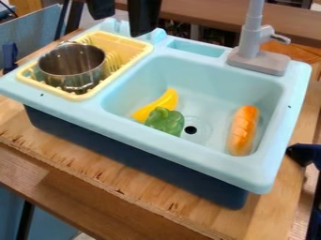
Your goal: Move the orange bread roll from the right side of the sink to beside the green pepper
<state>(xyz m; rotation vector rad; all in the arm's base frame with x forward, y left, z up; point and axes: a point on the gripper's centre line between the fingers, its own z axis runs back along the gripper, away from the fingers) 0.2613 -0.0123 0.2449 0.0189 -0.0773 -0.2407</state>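
So my black two-finger claw point(121, 26) is hanging at the top edge of the frame, a bit left of center. It's released rn: the two sides stand apart w/ nothing between them. Closest thing is the shiny round metal pot point(81, 78), upper left of the frame, sitting mouth up in the pale yellow plastic dish rack point(78, 97). I'm not touching it afaict. The rack's raised rim prob keeps it from sliding, and mouth up makes sense b/c the base gets to carry the weight. Its wire handle loops are at the back and front, so the side walls are pretty clear of them imo.

Rack's on the left part of the light blue plastic sink point(201, 159), prob b/c that side gives it a ledge next to the basin. In the basin, near the middle of the frame, a yellow toy banana point(147, 110) lies slantwise behind a green toy bell pepper point(166, 123). Pepper's just left of the dark round drain hole point(190, 130). The orange-brown toy bread roll point(243, 131) lies lengthwise by the right wall, which would limit any roll that way. Gray faucet point(251, 35) stands on the back rim, upper right, so its base leaves the basin floor free for the food.
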